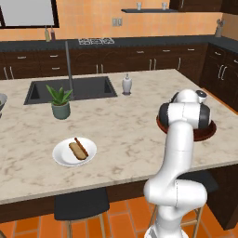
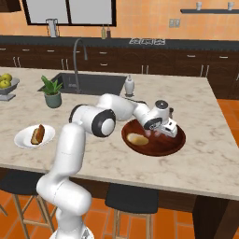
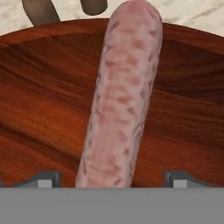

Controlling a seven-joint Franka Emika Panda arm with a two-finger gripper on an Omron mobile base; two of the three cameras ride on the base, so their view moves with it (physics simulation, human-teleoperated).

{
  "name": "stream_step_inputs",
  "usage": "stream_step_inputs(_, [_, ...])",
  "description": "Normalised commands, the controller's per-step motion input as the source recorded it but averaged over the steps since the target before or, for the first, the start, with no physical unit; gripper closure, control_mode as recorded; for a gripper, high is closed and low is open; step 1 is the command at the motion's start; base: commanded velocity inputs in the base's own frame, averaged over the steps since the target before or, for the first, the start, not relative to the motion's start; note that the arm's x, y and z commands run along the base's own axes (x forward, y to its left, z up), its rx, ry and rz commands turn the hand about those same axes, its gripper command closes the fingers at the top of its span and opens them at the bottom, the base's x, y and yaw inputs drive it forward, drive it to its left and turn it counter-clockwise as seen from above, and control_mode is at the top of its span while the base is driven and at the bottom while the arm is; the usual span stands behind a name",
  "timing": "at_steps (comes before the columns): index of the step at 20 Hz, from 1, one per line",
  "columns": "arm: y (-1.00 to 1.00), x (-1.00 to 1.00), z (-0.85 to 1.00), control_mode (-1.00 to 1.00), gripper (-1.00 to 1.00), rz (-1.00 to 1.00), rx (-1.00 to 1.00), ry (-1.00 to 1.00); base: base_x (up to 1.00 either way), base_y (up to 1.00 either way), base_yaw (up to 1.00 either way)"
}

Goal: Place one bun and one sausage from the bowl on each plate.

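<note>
While lying in bowl [image 3: 39,109] | sausage [image 3: 120,100] runs lengthwise between gripper [image 3: 111,178] fingertips

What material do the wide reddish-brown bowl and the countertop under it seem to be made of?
The wide, shallow reddish-brown bowl looks like polished wood: dark grain streaks run across it under a soft gloss. The pale countertop looks like polished marble or a similar stone, cream with brownish veins; since the scene is rendered, both are only appearances.

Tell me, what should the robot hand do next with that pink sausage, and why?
Probably close on the sausage. The gripper sits low in the bowl, with an open finger on each side of the sausage and not yet touching it, so squeezing looks like the next step.
</note>
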Motion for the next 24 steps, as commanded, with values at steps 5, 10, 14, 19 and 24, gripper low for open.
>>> stream_step_inputs(5, [0.0, 0.0, 0.0, -1.0, 1.0, 0.0, 0.0, 0.0, 0.0, 0.0, 0.0])
stream_step_inputs(10, [0.0, -0.11, 0.31, -1.0, 1.0, 0.05, 0.02, 0.06, 0.0, 0.0, 0.0])
stream_step_inputs(14, [0.47, -0.45, 0.78, -1.0, 1.0, 0.25, 0.07, 0.19, 0.0, 0.0, 0.0])
stream_step_inputs(19, [0.96, -0.66, 0.33, -1.0, 1.0, 0.11, 0.0, 0.16, 0.0, 0.0, 0.0])
stream_step_inputs(24, [1.0, -0.42, 0.27, -1.0, 1.0, 0.06, 0.05, 0.25, 0.0, 0.0, 0.0])
